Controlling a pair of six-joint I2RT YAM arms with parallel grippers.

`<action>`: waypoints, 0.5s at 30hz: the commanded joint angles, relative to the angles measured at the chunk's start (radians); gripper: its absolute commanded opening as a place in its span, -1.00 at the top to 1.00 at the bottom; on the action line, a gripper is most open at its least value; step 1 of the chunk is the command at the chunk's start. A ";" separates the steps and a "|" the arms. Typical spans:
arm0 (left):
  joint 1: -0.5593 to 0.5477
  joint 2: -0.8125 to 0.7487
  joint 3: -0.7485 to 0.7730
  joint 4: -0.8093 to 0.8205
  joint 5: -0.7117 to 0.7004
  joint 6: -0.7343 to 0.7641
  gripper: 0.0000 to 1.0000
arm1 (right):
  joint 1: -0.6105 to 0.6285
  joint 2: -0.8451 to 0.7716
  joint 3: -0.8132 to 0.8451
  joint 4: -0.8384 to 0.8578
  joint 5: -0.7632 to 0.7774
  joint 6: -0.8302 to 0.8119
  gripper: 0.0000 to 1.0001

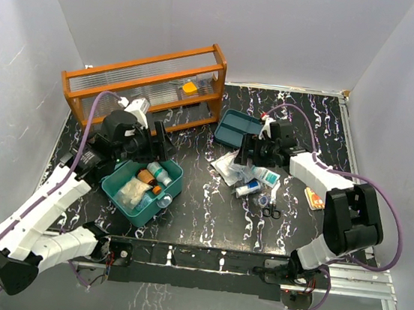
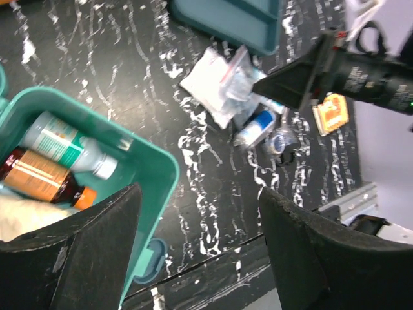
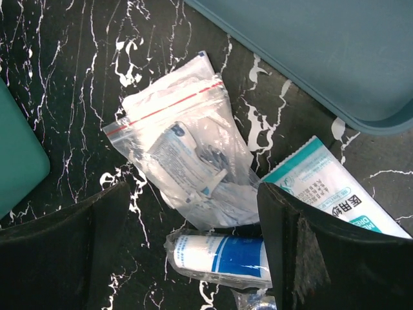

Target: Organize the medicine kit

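kit [image 2: 155,194]: near-left on surface [image 1: 201,200], bottles [image 2: 68,150] inside | tray [image 3: 322,51]: set apart, leaving kit free for loading | left jaws: spread, empty, over kit's rim | right jaws: spread over zip bag [image 3: 187,161], probably next pick

Far-left corner: orange-brown wooden rack with clear ribbed panels [image 1: 152,80] walls it off.
Middle strip: bare black marbled table [image 1: 202,181] between teal-green plastic box [image 1: 151,210] and heap of clear bags and packets [image 1: 236,166].
Far-right corner: open table.
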 commanded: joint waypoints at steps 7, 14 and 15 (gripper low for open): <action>0.002 -0.033 0.063 0.069 0.100 0.023 -0.47 | -0.029 0.076 -0.012 0.107 -0.179 -0.002 -0.38; 0.002 -0.024 0.054 0.079 0.104 0.026 -0.48 | -0.030 0.108 -0.029 0.110 -0.129 0.001 -0.19; 0.001 -0.023 0.055 0.077 0.106 0.028 -0.48 | -0.029 0.108 -0.030 0.109 -0.109 0.001 -0.14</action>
